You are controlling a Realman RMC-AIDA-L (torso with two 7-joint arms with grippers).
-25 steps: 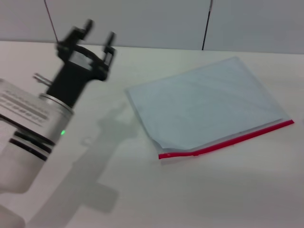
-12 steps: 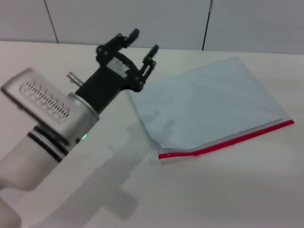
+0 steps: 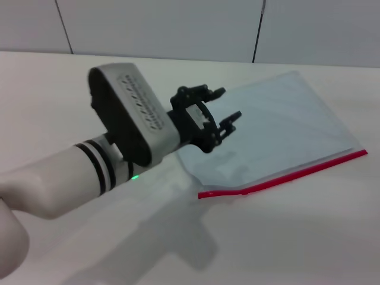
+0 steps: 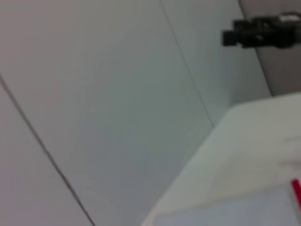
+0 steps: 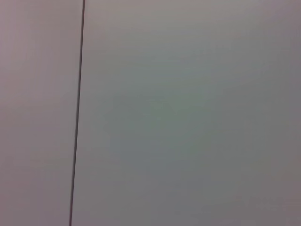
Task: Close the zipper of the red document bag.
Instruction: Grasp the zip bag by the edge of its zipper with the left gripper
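Observation:
The red document bag (image 3: 267, 127) lies flat on the white table, a pale blue-grey pouch set at an angle. Its zipper (image 3: 297, 173) is a thin red strip along the near long edge, with a small slider (image 3: 244, 191) close to the left end. The pouch's near left corner is slightly lifted. My left gripper (image 3: 228, 103) hovers open over the bag's left part, above the surface, with nothing between its fingers. In the left wrist view a strip of the bag (image 4: 225, 214) and a bit of the red zipper (image 4: 296, 190) show. The right gripper is out of the head view.
The white table (image 3: 71, 95) runs back to a grey panelled wall (image 3: 178, 27). The right wrist view holds only that wall (image 5: 188, 113) and one seam. The right gripper shows far off in the left wrist view.
My left arm has swung from the table's far left to the right and down. Its gripper now hangs over the bag's left part. The bag has not moved.

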